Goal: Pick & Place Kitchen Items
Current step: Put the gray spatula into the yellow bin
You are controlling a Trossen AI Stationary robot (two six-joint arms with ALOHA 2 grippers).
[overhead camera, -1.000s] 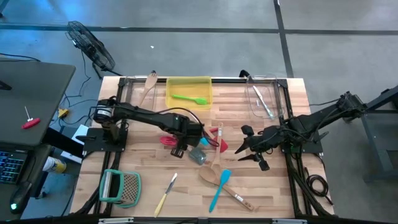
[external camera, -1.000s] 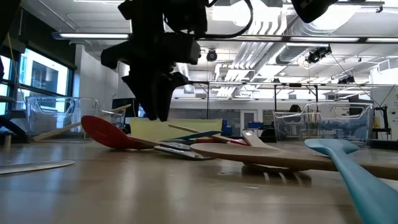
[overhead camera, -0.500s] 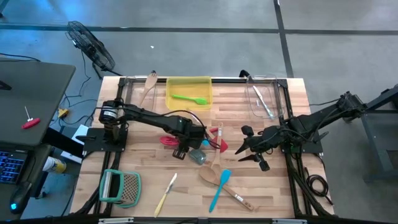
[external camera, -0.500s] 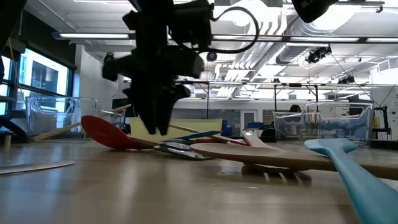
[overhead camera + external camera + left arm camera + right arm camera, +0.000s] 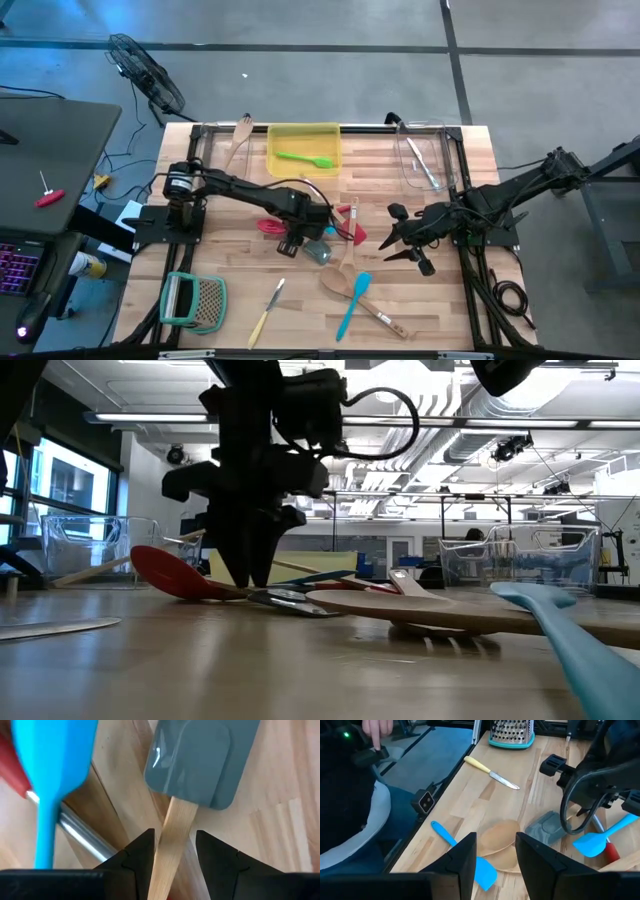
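Your left gripper [image 5: 172, 851] is down on the pile at mid-table, fingers [image 5: 137, 854] apart on either side of the grey spatula's [image 5: 197, 762] wooden handle, not closed on it. A blue spatula [image 5: 50, 765] and a metal bar lie just beside that handle; a red spoon [image 5: 170, 572] lies close by. Your right gripper [image 5: 403, 240] waits open to the right. Farther out: wooden spoon [image 5: 340, 284], knife [image 5: 266, 312], grater [image 5: 195, 300], a green spatula [image 5: 305, 158] in the yellow bin [image 5: 275, 150].
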